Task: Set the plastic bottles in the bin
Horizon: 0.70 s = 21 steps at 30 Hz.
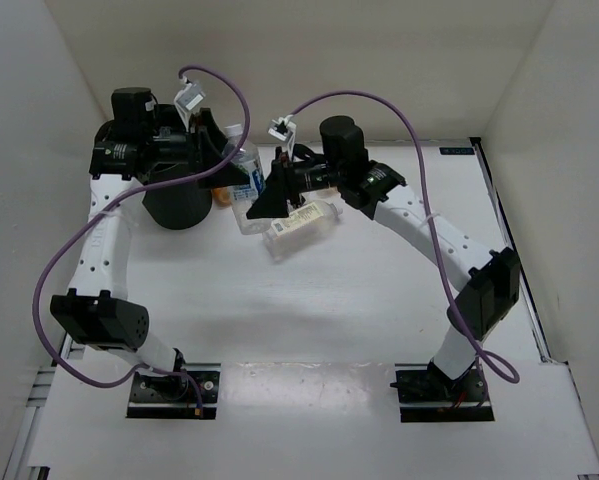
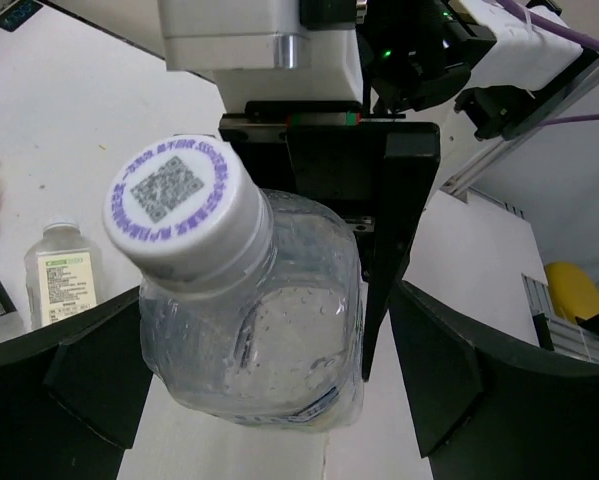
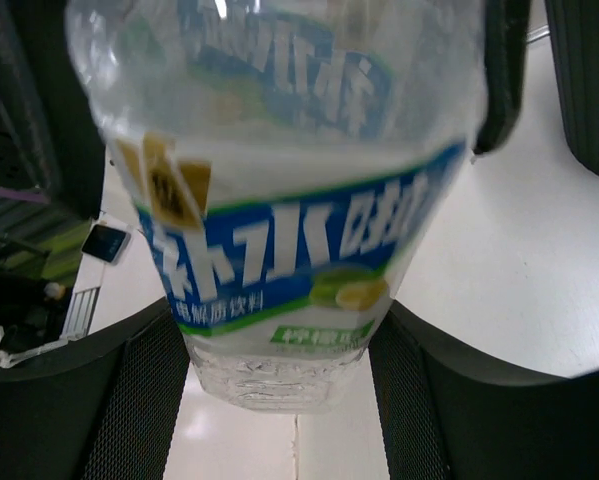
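At the far left of the worktop [image 1: 309, 310], just right of the black bin [image 1: 177, 212], a clear bottle [image 1: 245, 185] stood roughly on end between the two arms. Its long axis ran near-to-far in the overhead view, cap end farther away; whether its base touched the worktop could not be told. From the left wrist its white cap [image 2: 174, 200], ringed with purple print around a square code, pointed almost straight at the lens. The body was clear and dimpled, wrapped in a blue, white and green label. The right fingers [image 3: 129, 410] pinched this bottle, one on each side of its wall. The left fingers [image 2: 94, 375] were spread around the same bottle, one against its side and a sliver of worktop showing beside the other. A small orange piece [image 1: 222, 197] showed between the bin and the held bottle. A second bottle [image 1: 304, 222], white-labelled, lay on its side just to the right, its axis running near-left to far-right. White walls [image 1: 379, 60] closed the far side and both flanks, the bin sitting near the left one. A broad stretch of worktop lay open toward the arm bases.
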Motion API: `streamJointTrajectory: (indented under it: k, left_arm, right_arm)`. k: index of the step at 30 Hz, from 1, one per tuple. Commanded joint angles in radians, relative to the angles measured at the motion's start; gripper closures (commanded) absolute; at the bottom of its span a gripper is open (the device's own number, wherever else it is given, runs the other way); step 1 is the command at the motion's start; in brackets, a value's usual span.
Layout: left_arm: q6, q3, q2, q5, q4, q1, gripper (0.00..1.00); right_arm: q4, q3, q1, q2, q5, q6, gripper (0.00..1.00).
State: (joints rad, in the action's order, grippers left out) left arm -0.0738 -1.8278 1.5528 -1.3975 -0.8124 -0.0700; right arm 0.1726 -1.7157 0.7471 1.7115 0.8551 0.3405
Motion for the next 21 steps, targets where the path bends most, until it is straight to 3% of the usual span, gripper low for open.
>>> streamJointTrajectory:
  k: [1, 4, 6, 7, 11, 14, 15, 17, 18, 20, 21]
  left_arm:
    - [-0.021, -0.042, -0.008, -0.026, 0.009, -0.013, 0.0]
    - [-0.012, -0.031, 0.001, 0.032, 0.009, -0.022, 0.04]
    - [-0.012, -0.007, -0.008, 0.043, 0.009, -0.022, 0.22]
    - [-0.012, 0.008, -0.008, 0.043, 0.009, -0.022, 0.39]
    - [-0.012, 0.009, -0.008, 0.074, 0.009, -0.022, 0.81]
    - [-0.012, 0.009, -0.008, 0.12, 0.009, -0.022, 0.88]
    - [-0.012, 0.018, -0.019, 0.132, 0.009, -0.022, 0.9]
    - [-0.012, 0.018, -0.028, 0.176, 0.009, -0.022, 0.9]
    - [-0.012, 0.018, -0.037, 0.189, 0.009, -0.022, 0.9]
    - [-0.012, 0.018, -0.037, 0.219, -0.001, -0.013, 0.9]
    - [-0.012, 0.018, -0.046, 0.229, -0.001, -0.013, 0.9]
  right_arm:
    - [-0.048, -0.071, 0.015, 0.022, 0.039, 0.014, 0.99]
    - [-0.048, -0.099, 0.015, 0.036, 0.048, 0.023, 0.99]
    - [-0.048, -0.099, 0.015, 0.036, 0.039, 0.023, 0.99]
    - [-0.048, -0.099, 0.015, 0.036, 0.039, 0.023, 0.99]
    - [-0.039, -0.108, 0.015, 0.036, 0.039, 0.023, 0.99]
    - [-0.015, -0.117, 0.015, 0.045, 0.027, 0.014, 0.97]
    - [-0.002, -0.117, 0.015, 0.045, 0.01, 0.014, 0.84]
    - [0.007, -0.105, 0.015, 0.033, -0.008, 0.003, 0.69]
    - [0.007, -0.09, 0.015, 0.02, -0.022, 0.003, 0.49]
    - [0.016, -0.074, 0.006, 0.011, -0.059, 0.003, 0.38]
    - [0.016, -0.064, -0.003, 0.011, -0.068, 0.003, 0.26]
